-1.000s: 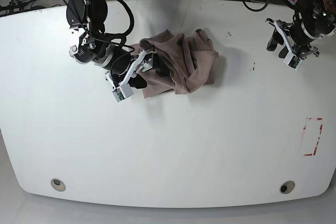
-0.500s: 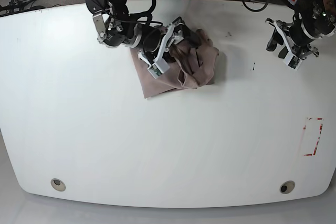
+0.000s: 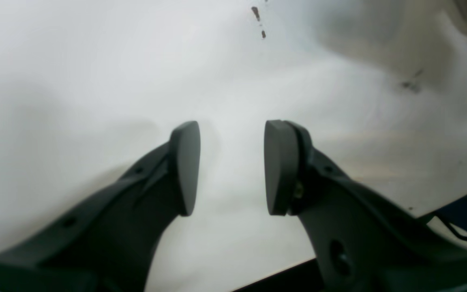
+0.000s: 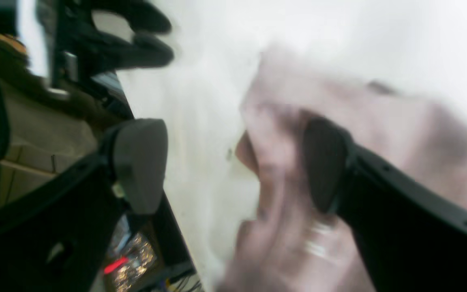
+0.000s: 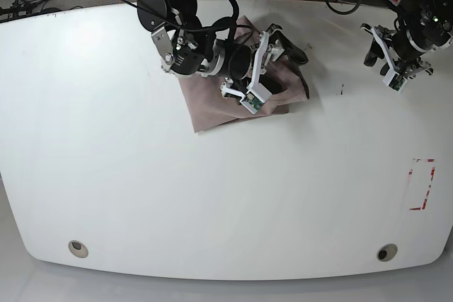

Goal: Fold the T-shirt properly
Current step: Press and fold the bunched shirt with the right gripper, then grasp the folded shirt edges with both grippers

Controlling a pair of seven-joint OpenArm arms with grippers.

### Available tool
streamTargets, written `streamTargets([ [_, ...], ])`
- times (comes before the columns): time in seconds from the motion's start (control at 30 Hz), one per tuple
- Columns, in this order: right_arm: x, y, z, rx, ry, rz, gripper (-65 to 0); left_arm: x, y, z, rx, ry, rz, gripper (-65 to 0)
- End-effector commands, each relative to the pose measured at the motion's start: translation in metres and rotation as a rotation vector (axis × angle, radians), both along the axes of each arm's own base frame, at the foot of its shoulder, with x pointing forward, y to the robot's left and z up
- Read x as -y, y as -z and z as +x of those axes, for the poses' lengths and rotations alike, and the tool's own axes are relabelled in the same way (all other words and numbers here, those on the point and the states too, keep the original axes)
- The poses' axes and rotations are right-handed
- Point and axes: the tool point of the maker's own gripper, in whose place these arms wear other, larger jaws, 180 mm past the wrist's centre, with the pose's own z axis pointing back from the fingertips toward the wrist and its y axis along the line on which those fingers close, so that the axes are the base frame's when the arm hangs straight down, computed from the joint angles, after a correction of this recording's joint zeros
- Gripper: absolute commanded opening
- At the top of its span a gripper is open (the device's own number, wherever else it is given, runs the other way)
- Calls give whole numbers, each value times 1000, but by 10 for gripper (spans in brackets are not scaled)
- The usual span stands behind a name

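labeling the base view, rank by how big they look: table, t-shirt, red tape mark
1. table
2. T-shirt, though the right arm hides part of it
3. red tape mark

The black right arm [image 5: 202, 51] hides much of the crumpled mauve-taupe T-shirt [image 5: 205, 104]; the right wrist view blurs its folds.

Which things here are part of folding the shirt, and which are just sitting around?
Part of the job:
- T-shirt
- right gripper, open over the shirt
- left gripper, empty, away from the shirt

Just lying about:
- red tape marks on the table
- two table holes
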Motion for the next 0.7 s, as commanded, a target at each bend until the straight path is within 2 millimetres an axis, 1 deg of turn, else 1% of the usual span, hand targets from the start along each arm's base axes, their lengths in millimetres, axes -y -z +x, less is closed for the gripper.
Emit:
streamTargets([
  [0.0, 10, -23, 14, 70, 45, 40, -149, -1, -11, 7, 40, 13, 2, -418],
  [0.13, 31, -14, 22, 59, 101, 10, -149, 0, -12, 7, 42, 15, 2, -418],
  [0.2, 35, -10, 21, 57, 99, -6, -149, 1, -14, 9, 50, 19, 3, -418],
  [0.23, 35, -8, 21, 51, 102, -9, -149, 2, -15, 9, 54, 20, 4, -418],
  [0.3, 35, 2, 21, 20, 104, -20, -149, 4, -16, 10, 60, 26, 3, -418],
  [0.37, 34, 16, 23, -25, 109, -29, -149, 8, -15, 10, 55, 36, -1, -418],
  [0.47, 22, 32, 34, -88, 113, -17, -155, 14, -12, 9, 46, 58, -6, -418],
  [0.5, 18, 36, 39, -107, 114, -14, -178, 15, -12, 9, 46, 62, -7, -418],
  [0.57, 9, 37, 48, -120, 116, 3, -227, 18, -14, 9, 49, 71, -6, -418],
  [0.6, -2, 35, 53, -125, 111, 23, -276, 22, -14, 9, 51, 79, -9, -418],
  [0.67, -13, 31, 61, -124, 104, 41, -342, 26, -15, 10, 55, 91, -12, -418],
])
